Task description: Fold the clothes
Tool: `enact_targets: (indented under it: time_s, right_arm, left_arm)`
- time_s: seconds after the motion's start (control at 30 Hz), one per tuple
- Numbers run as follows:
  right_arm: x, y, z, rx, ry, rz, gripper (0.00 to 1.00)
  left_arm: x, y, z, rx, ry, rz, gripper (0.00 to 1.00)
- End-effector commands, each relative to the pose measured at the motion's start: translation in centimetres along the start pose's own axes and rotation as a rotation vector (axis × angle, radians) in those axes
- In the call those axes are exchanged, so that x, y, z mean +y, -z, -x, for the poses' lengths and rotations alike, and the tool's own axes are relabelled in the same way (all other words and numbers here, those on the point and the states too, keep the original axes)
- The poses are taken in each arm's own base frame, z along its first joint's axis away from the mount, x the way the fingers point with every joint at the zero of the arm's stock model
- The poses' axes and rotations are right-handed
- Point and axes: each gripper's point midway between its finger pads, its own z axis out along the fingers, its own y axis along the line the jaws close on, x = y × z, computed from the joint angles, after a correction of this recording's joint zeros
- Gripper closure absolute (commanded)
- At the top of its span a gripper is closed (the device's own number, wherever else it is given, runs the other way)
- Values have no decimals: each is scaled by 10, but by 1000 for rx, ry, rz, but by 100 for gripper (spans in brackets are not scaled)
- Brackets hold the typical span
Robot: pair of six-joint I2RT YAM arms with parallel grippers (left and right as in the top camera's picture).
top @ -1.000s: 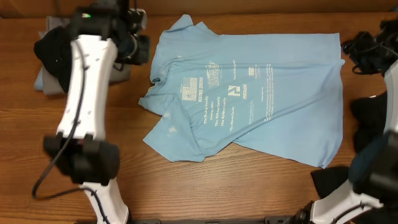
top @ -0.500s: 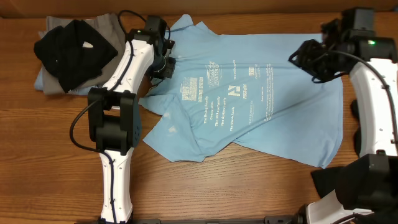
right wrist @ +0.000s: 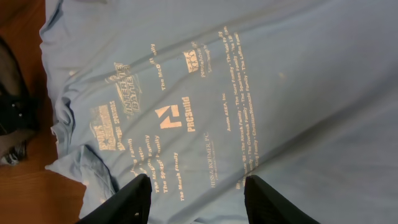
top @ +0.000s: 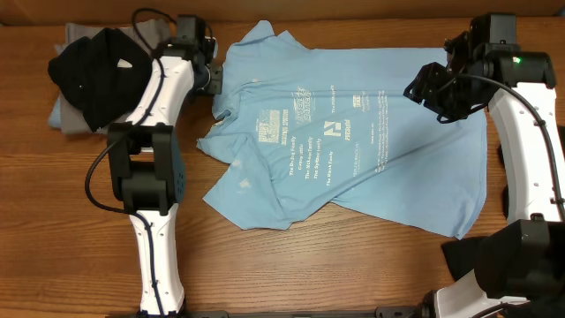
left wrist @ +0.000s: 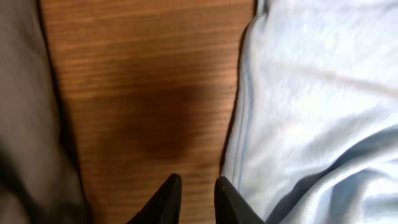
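Light blue T-shirt (top: 371,150) spread mid-frame; left gripper (left wrist: 198,200), barely parted and empty over bare wood (left wrist: 143,93) beside its upper-left edge, could close on nothing; right gripper (right wrist: 199,202) hovers released above its upper right.

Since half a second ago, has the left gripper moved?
Yes: the left gripper went off the sky-blue T-shirt's collar edge, toward the black garment.

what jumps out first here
A light blue T-shirt with printed lettering lies spread across the middle of the wooden table. A black garment tops a pile at the top left. The left tool hangs by the shirt's left edge, the right tool over its upper right part.
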Motion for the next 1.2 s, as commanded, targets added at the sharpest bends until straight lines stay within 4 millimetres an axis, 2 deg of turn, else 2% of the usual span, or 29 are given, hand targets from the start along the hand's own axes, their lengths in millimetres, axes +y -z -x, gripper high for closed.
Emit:
enact_targets:
  time_s: [0.0,0.17,0.33,0.4,0.5,0.6,0.73,0.83,0.97,1.17]
  right_arm:
    - [1,7,3,-23,16,-3,48]
    - [0,5,3,-21,15,-5,47]
    - [-1,1,3,-10,11,-8,47]
    - [-2,0,3,-7,10,-9,47]
    - [-2,-2,3,-4,4,-10,47]
    - [-2,-2,3,-2,-15,-11,47]
    - [-4,-2,-3,19,-22,-18,47]
    - [-6,-2,-9,44,-30,-26,47]
    - [-5,-2,-16,68,-31,-32,47]
    - [3,-5,-24,94,-10,-31,46]
  left_arm:
    - [-25,-14,-8,25,9,-128,79]
    - [-36,-23,-20,70,8,-189,88]
    - [-38,-22,-16,53,8,-209,84]
    - [-34,-25,-18,61,8,-185,86]
    - [-19,-37,-24,72,5,-93,89]
    - [2,-59,-32,87,14,27,91]
    - [49,-70,-38,76,166,246,92]
    - [57,-72,-23,14,200,206,89]
    - [58,-62,11,-86,222,141,84]
    - [53,-19,74,-240,185,62,66]
